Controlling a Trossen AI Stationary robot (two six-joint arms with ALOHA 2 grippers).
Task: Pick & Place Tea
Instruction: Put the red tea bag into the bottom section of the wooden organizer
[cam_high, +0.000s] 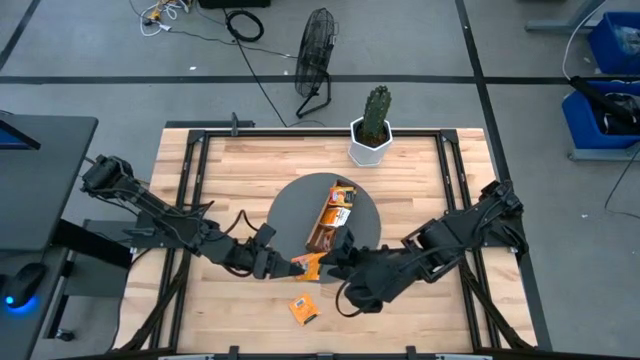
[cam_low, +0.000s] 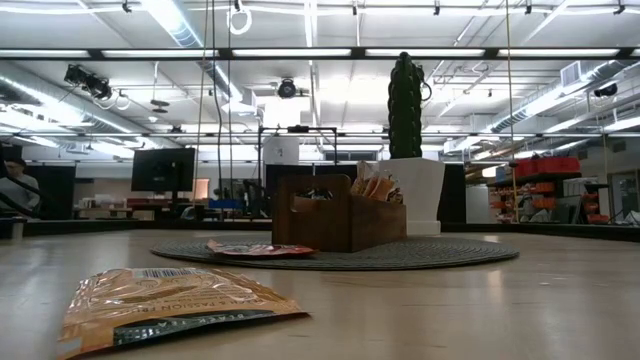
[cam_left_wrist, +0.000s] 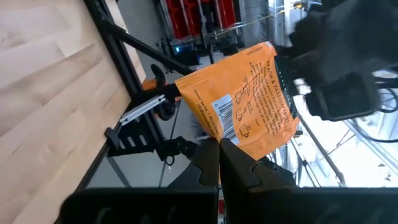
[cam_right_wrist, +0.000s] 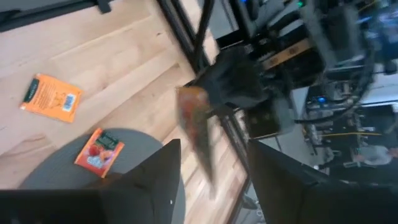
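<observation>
In the low view, 1 flat orange paper tea sachet (cam_low: 175, 305) lies on the pale wooden table (cam_low: 480, 310) at the lower left of the frame, closest to the camera. In the high view this same sachet (cam_high: 303, 309) sits low and just left of centre, well apart from both grippers.

Above it in the high view, the left gripper (cam_high: 290, 266) sits just left of centre, its fingers pinched tight on the edge of a second orange square tea sachet (cam_high: 309, 266). The left wrist view shows this held sachet (cam_left_wrist: 242, 106) standing up out of the closed dark fingers (cam_left_wrist: 214, 165), barcode and print facing the camera. The right gripper (cam_high: 335, 262) faces it from the right, just beside the sachet, with its jaws about half open; whether they touch the paper cannot be told. In the right wrist view the held sachet (cam_right_wrist: 196, 130) hangs blurred between the 2 parted fingers (cam_right_wrist: 158, 180).

Farther back, a third sachet with red print (cam_low: 260, 250) lies flat on the round dark grey mat (cam_low: 440, 255). On the mat stands the narrow brown wooden compartment tray (cam_low: 335, 220), with more orange sachets (cam_low: 375, 187) upright in it. Behind it, near the top centre of the high view, stands a green cactus in a white pot (cam_high: 373, 130).
</observation>
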